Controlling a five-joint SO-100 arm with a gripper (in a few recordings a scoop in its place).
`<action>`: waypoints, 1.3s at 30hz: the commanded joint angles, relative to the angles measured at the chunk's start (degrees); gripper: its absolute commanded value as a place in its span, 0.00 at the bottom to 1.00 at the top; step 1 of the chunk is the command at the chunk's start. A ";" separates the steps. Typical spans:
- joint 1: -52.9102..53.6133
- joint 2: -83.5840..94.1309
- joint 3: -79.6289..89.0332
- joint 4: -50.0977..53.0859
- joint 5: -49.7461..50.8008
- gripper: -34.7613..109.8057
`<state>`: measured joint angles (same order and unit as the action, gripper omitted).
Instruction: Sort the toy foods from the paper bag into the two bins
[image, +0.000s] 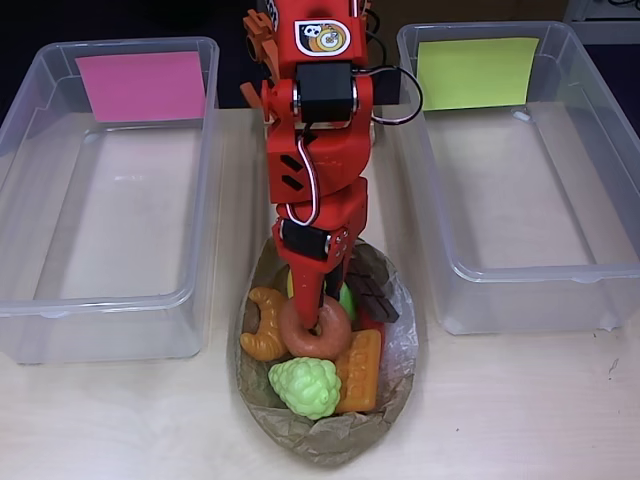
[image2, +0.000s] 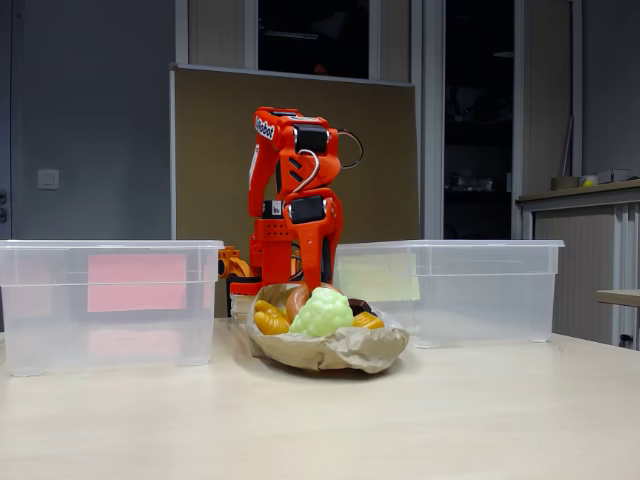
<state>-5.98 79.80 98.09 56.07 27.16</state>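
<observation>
- Reaching down into the paper bag (image: 395, 385), the gripper (image: 312, 318) has one finger over the donut (image: 318, 338); whether its jaws are parted cannot be told.
- A clean lift needs a firm pinch on the donut's ring, clear of the croissant (image: 264, 325) and grapes (image: 305, 387).
- Both bins (image: 30, 300) (image: 610, 290) look empty.

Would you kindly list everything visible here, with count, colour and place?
bins: two, clear; pink-labelled left, yellow-green-labelled right in the overhead view
paper bag: one, brown, between the bins
croissant: one, golden, bag's left
donut: one, brown, bag's centre
grapes: one bunch, pale green, bag's front
waffle: one, orange, right of grapes
chocolate bar: one, dark brown, bag's upper right
table: one, pale wood
arm: one, orange-red, jaws reaching into the bag at the donut
</observation>
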 joint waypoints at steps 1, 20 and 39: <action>-0.35 0.53 -3.60 2.64 -1.05 0.32; -15.47 23.20 -21.88 38.58 13.27 0.32; -64.25 17.05 -10.99 23.38 91.05 0.32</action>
<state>-64.86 97.21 83.50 84.90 103.45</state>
